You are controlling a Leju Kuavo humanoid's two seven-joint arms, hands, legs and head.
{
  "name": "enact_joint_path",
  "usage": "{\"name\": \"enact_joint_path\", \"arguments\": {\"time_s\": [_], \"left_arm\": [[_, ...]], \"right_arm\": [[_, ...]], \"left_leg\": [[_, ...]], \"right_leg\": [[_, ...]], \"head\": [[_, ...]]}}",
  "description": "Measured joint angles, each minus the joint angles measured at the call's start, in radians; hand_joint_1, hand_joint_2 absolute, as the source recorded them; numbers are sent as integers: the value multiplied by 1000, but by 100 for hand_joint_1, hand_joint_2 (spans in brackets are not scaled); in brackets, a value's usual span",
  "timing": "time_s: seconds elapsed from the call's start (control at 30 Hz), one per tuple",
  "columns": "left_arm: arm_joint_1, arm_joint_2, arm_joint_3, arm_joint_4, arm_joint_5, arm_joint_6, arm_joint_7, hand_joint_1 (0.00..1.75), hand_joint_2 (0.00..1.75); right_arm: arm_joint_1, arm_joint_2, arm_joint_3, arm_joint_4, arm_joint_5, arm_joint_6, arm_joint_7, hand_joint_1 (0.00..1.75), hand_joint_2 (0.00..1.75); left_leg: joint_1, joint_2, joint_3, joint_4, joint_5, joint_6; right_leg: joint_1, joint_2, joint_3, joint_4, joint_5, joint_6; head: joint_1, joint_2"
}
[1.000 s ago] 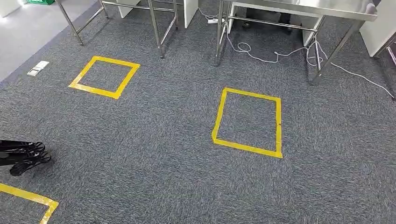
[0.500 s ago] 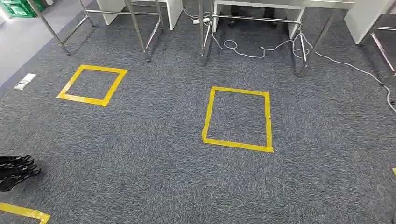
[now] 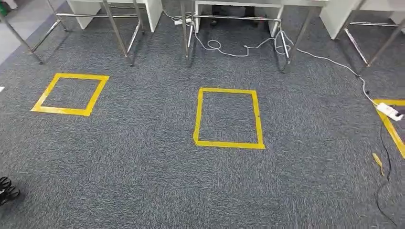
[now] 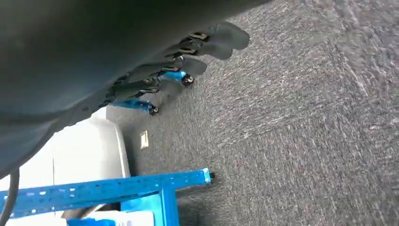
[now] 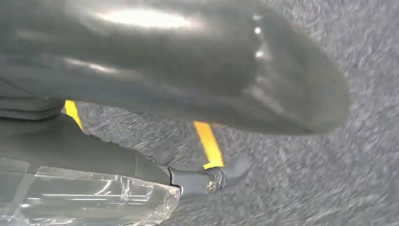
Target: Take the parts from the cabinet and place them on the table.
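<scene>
My left hand (image 3: 7, 188) hangs at the lower left edge of the head view over grey carpet. In the left wrist view its dark fingers (image 4: 202, 47) are stretched out and apart with nothing in them. Behind them stands a blue metal rack on castors (image 4: 141, 186). In the right wrist view my right hand (image 5: 197, 181) is open and holds nothing; the clear plastic is the wrap on my own wrist. Steel-legged tables (image 3: 188, 38) stand along the far side of the floor.
Two yellow tape squares (image 3: 228, 117) (image 3: 69, 94) mark the carpet ahead. A white cable (image 3: 239, 47) loops under the tables, and a power strip (image 3: 389, 110) with a dark cord lies at the right by more yellow tape.
The camera has moved: the whole floor has shifted left, and the right-hand power strip has come into view. My left hand now sits lower in the corner.
</scene>
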Motion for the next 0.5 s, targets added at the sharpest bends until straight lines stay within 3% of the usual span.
{"name": "enact_joint_path", "arguments": {"time_s": [0.07,0.1,0.13,0.17,0.2,0.27,0.3,0.33,0.37,0.43,0.47,0.5], "left_arm": [[0,-3,0,0,-7,-3,0,0,0],[0,-3,0,0,-8,-3,-1,0,0],[0,-3,0,0,-9,-3,-3,0,0],[0,-2,0,0,-9,-3,-4,0,0],[-1,-2,0,0,-9,-3,-6,0,0],[-2,-2,0,0,-9,-3,-7,0,0],[-2,-2,0,0,-9,-3,-7,0,0],[-2,0,0,0,-9,-3,-7,0,0],[-1,-1,0,0,-9,-3,-7,0,0],[1,0,0,0,-9,-3,-10,0,0],[1,0,0,0,-8,-4,-14,0,0],[2,0,0,0,-7,-6,-19,0,0]], "right_arm": [[2,-3,-1,0,-2,0,5,0,0],[1,-5,-1,0,-2,0,5,0,0],[-1,-4,-1,0,-3,0,5,0,0],[-2,-1,-1,0,-3,0,7,0,0],[0,-1,-1,0,-3,0,7,0,0],[3,-2,-3,0,-3,0,7,0,0],[4,-1,-3,0,-4,0,7,0,0],[5,1,-4,0,-4,0,7,0,0],[4,0,-4,0,-4,0,7,0,0],[4,2,-5,0,-5,0,7,0,0],[6,2,-5,0,-4,-1,11,0,0],[7,2,-6,0,-3,-3,14,0,0]], "left_leg": [[3,16,0,5,-4,-12],[5,24,0,12,-10,-20],[0,33,-1,25,-17,-32],[-3,40,-5,33,-27,-42],[-4,45,-3,37,-28,-48],[0,58,1,37,-26,-53],[7,56,-4,44,-34,-60],[11,23,-9,65,-55,-68],[16,-7,-35,129,-103,-73],[19,-21,-107,294,-185,-81],[19,-21,-135,353,-202,-83],[20,-21,-139,362,-193,-82]], "right_leg": [[-8,-12,71,-137,60,30],[-11,-32,125,-235,93,41],[-12,-72,157,-299,104,33],[-4,-69,160,-295,112,23],[-6,-52,156,-290,114,4],[-2,-39,152,-290,116,-6],[-18,-27,155,-293,122,-16],[-16,-21,154,-293,122,-17],[-16,-14,153,-293,125,-30],[-12,1,148,-293,127,-36],[-11,10,147,-293,127,-36],[-10,20,147,-293,128,-35]], "head": [[0,0],[0,0],[1,0],[0,0],[-3,0],[-2,0],[-2,0],[-3,0],[-6,0],[-5,0],[-5,0],[-5,0]]}}
